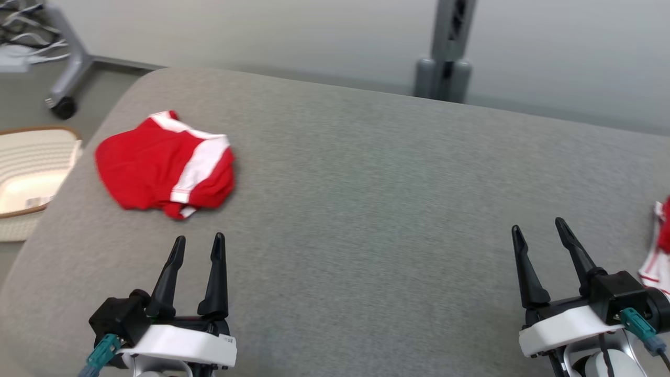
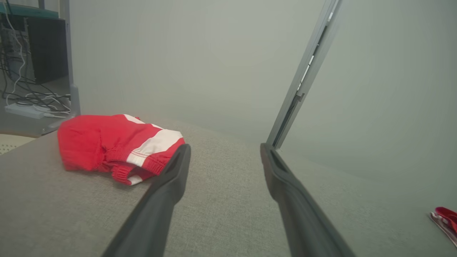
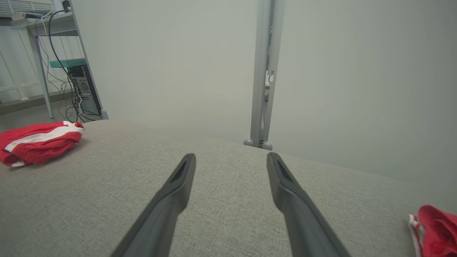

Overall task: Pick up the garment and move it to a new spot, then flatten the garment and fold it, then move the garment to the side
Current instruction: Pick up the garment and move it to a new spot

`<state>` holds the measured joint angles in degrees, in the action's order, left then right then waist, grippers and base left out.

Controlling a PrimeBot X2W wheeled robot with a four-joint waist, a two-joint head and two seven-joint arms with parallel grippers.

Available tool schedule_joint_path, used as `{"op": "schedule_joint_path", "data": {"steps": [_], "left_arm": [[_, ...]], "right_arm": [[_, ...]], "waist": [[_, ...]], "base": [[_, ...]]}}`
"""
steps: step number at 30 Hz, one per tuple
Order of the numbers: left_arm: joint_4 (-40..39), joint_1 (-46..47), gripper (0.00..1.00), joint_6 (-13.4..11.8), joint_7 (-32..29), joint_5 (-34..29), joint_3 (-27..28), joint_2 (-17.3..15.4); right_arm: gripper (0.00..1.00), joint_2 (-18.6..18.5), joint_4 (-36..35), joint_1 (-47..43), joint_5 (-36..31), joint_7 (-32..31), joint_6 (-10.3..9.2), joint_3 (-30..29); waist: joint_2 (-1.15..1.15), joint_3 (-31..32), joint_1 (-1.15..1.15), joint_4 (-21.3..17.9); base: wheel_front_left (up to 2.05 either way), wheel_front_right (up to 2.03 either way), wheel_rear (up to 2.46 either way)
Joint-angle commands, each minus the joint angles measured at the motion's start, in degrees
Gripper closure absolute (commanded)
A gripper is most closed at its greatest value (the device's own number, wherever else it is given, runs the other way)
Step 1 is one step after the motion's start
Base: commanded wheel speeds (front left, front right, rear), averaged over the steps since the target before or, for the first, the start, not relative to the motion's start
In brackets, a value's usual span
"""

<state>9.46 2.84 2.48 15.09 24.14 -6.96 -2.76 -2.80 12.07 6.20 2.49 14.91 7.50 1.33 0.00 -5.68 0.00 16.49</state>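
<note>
- Head view, starting farthest left of the post (image 1: 445, 52): a basket (image 1: 36, 152) sits off the edge of the surface (image 1: 366, 183).
- Garment (image 1: 157, 167): red with a white band, lying in a loose bundle on the surface. It is well left of the post and nearer the robot than it. Nothing touches it.
- Left claw (image 1: 200, 238): left of the post on the robot's side and just short of the garment. Its fingers are apart and hold nothing.
- Right claw (image 1: 538, 225): right of the post on the robot's side. Its fingers are spread and empty too.
- Second cloth (image 1: 662, 246): red and white, far right of the post and cut off by the picture's edge.
- Step in hand, as I judge it: the pickup, not yet begun. I cannot tell for sure which piece is meant, but the garment left of the post is whole in view and closest to a claw.
- Doing it well:
  - Bring the left claw down on the garment's near edge.
  - Pinch through all the layers and not just the top one, keeping the tips off the grey cover.
  - Lift clear before carrying it.
  - The open stretch in front of the post looks the best new spot, since both claws could reach it there for flattening.
- Left wrist view shows a gathered elastic hem on the garment's near side, which the head view blurs. That hem is a firm place to pinch.
- Right wrist view shows the post's foot standing behind the surface's far edge, and crumpled folds in the second cloth.
- Head view is the one that sets both claws and the basket together.
</note>
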Motion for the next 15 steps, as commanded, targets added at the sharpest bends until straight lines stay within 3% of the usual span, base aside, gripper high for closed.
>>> {"op": "schedule_joint_path", "data": {"steps": [1,15], "left_arm": [[-0.10,-0.50,0.00,-0.01,0.12,-0.13,0.35,-0.28],[-0.77,-3.68,0.00,-0.27,0.11,-0.59,2.48,-0.27]], "right_arm": [[0.00,-0.25,0.12,-0.34,-0.01,0.36,-0.02,0.08],[0.00,-0.24,1.52,-0.48,1.81,0.36,-0.02,3.73]], "waist": [[0.00,0.69,0.00,3.20],[0.00,2.73,0.00,13.62]], "base": [[0.00,0.00,0.00],[0.00,0.00,0.00]]}}
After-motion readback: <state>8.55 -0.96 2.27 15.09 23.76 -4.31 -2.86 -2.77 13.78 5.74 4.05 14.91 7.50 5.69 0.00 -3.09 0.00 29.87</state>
